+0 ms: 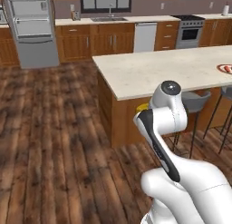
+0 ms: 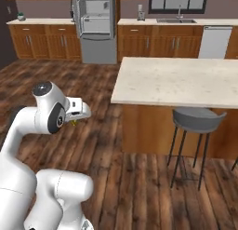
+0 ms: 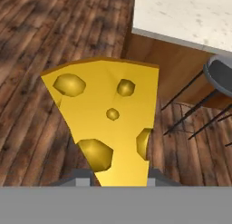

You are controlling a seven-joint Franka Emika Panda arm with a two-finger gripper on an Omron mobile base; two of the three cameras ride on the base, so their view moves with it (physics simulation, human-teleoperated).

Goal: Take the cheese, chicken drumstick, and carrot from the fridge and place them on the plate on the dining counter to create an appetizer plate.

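The cheese [image 3: 106, 123], a yellow wedge with holes, stands between my fingertips [image 3: 84, 178] in the hand view, and my gripper [image 3: 120, 180] is shut on it. I hold it over the wooden floor, beside the near corner of the dining counter [image 3: 190, 14]. A sliver of the cheese [image 1: 142, 107] peeks out behind my forearm, and a bit of it shows under the hand [image 2: 74, 122]. The plate [image 1: 225, 68] lies at the counter's far right, cut by the frame edge. The fridge [image 1: 29, 26] stands open at the back wall. The chicken drumstick and carrot are out of view.
Grey bar stools [image 2: 197, 119] stand along the counter's near side, close to my hand. The dining counter [image 2: 181, 80] stretches away to the right. Wall cabinets with a sink [image 1: 108, 19] and a stove [image 1: 189, 30] line the back. Wooden floor [image 1: 54, 128] lies open to the left.
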